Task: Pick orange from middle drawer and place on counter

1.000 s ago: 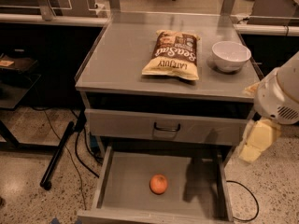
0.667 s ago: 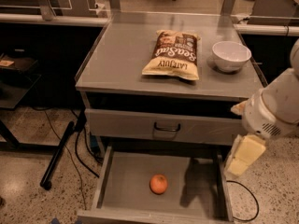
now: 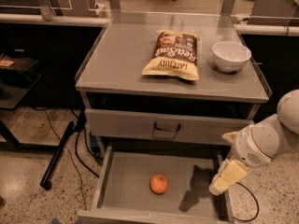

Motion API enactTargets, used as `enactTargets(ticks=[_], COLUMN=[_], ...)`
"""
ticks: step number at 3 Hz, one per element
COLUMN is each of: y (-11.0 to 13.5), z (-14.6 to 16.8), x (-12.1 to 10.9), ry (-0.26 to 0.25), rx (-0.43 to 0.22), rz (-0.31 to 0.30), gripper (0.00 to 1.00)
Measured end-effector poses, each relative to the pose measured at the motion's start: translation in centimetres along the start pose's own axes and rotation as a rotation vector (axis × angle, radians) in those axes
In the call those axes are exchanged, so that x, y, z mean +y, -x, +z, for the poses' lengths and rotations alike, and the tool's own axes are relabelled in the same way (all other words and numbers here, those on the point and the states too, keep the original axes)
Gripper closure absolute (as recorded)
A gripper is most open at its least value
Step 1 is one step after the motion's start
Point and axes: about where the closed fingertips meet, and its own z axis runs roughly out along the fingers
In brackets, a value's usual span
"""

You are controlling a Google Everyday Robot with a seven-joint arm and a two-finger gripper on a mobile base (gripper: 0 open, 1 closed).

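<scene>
Currently hand (image 3: 218, 186) hovers at right edge of middle drawer (image 3: 126, 171), grip state cannot tell; orange (image 3: 159, 184) on drawer floor, hand's 9 o'clock. Best: shift that way, centre above fruit, descend straight.

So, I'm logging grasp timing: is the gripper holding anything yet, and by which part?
Nothing. The gripper hangs at the right side of the middle drawer, apart from the orange, which lies on the drawer floor.

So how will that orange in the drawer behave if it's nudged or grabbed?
The orange is round and sits loose on the flat drawer floor, so a nudge would probably roll it. It looks small and firm, likely easy to grip. The gripper hangs at the drawer's right side, apart from it.
</scene>
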Motion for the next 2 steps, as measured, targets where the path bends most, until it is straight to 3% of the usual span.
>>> enactTargets(ticks=[1, 2], y=[0.0, -1.8], z=[0.0, 4.0], x=[0.3, 2.4], ry=[-0.003, 0.078], rx=[0.014, -0.064], rz=[-0.001, 0.042], gripper=[0.00, 0.00])
